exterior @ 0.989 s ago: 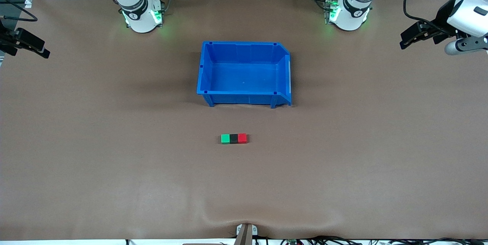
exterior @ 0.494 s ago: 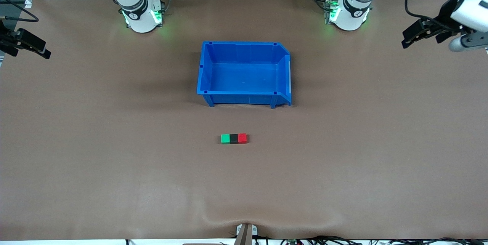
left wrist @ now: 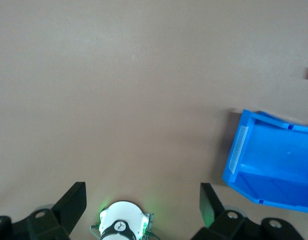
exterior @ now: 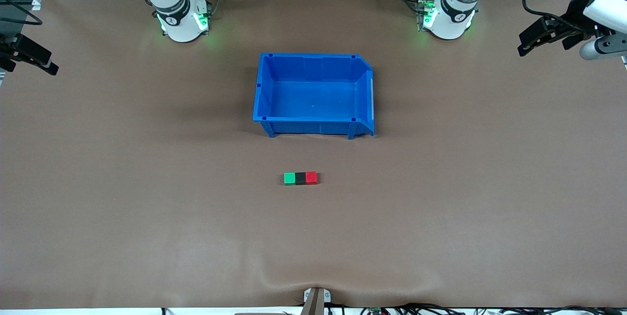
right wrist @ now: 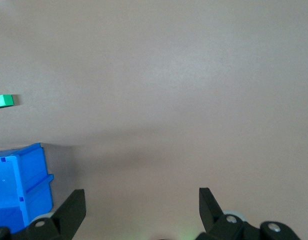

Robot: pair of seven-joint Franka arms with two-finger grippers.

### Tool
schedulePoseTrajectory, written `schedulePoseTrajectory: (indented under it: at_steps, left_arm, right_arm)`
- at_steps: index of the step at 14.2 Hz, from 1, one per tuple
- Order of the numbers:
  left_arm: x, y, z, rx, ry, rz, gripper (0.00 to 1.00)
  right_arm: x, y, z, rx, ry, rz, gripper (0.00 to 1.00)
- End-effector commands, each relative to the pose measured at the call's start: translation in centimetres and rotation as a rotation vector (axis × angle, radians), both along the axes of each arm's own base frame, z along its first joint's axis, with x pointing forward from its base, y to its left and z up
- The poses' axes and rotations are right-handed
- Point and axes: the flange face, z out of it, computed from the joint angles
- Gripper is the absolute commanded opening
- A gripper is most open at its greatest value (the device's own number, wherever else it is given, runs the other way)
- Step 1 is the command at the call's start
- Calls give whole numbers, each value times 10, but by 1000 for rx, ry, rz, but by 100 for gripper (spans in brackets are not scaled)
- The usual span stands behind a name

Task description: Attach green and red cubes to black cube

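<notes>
Holding both grippers wide and empty — my left gripper and right gripper over the table's ends — I see green cube, black cube, red cube touching in a row, nearer the camera than the blue bin.

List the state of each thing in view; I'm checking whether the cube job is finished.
Green cube: on the table, touching the black cube.
Black cube: in the middle of the row.
Red cube: touching the black cube.
Blue bin: upright, empty.
Left gripper: open, holding nothing.
Right gripper: open, holding nothing.
</notes>
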Motion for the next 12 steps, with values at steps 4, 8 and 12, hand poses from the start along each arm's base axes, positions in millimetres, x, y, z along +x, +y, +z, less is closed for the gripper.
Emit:
schedulePoseTrajectory:
  at_steps: [4, 8, 12]
  left_arm:
    - [1, 1, 1, 18, 29, -2, 100]
    - [-1, -4, 1, 17, 39, -50, 100]
    - [-1, -5, 0, 16, 41, -56, 100]
  right_arm:
    - [2, -3, 4, 9, -2, -16, 100]
    - [2, -2, 4, 10, -2, -14, 100]
    - [2, -3, 4, 9, -2, -16, 100]
